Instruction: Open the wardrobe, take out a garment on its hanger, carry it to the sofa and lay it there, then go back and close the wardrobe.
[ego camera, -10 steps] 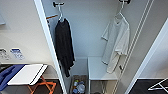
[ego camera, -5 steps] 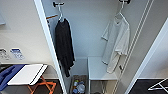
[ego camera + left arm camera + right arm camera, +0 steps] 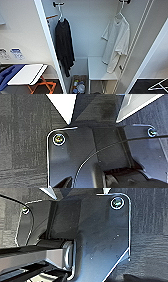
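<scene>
Straight ahead of the robot, the wardrobe (image 3: 85,37) stands open, its white interior exposed between a door edge on the left and a door panel on the right. Inside, 2 garments hang from dark fittings at the top. On the right hangs the garment (image 3: 117,43), a white short-sleeved T-shirt, on the hanger (image 3: 121,10), whose hook rises to the fitting above. The T-shirt's lower hem falls in front of a white shelf (image 3: 98,70) at the bottom right of the compartment. On the left, well apart from it, a black long-sleeved top (image 3: 63,43) hangs on a second white hanger (image 3: 60,15). Below, at floor level between the 2 garments, an open box (image 3: 78,86) holds small mixed items too blurred to identify.

Outside the wardrobe, to the left, a white-topped folding table (image 3: 27,73) on orange legs stands by the wall.

Both wrist cameras look down on dark flooring past the robot's own plates. The left gripper is fully open; the right is open too, though I cannot tell how far. Neither holds anything.
</scene>
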You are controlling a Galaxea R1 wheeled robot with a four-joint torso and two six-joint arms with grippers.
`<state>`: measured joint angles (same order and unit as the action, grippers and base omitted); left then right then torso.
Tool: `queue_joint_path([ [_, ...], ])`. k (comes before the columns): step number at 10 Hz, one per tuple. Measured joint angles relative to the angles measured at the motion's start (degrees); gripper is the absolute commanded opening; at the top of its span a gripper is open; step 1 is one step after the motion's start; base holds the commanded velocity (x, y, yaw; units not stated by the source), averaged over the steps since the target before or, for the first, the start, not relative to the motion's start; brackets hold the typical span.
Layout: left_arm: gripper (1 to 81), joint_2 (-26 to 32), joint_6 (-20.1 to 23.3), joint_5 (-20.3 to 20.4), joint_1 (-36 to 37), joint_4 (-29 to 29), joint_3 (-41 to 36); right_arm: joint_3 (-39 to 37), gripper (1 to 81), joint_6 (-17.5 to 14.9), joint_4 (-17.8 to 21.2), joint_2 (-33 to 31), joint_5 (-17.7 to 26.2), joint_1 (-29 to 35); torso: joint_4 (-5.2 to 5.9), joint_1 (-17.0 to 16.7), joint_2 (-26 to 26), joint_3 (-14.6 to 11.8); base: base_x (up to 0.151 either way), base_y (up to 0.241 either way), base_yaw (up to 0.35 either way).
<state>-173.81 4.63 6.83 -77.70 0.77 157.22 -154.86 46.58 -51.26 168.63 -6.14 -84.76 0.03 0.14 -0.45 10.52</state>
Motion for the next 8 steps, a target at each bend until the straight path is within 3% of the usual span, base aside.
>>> queue_joint_path([
  [4, 81.1, -1.88, -1.66, 12.26, 0.26, 0.6, -0.44, -0.16, 81.1, 0.0, 0.02, -0.05, 0.04, 0.0, 0.0, 0.0, 0.0, 0.0, 0.0, 0.0, 0.0],
  [8, 81.1, -2.05, -11.48, 19.43, 3.17, 1.1, -1.27, -0.16, 81.1, 0.02, 0.02, -0.02, 0.04, 0.0, 0.0, 0.0, 0.0, 0.0, 0.0, 0.0, 0.0],
])
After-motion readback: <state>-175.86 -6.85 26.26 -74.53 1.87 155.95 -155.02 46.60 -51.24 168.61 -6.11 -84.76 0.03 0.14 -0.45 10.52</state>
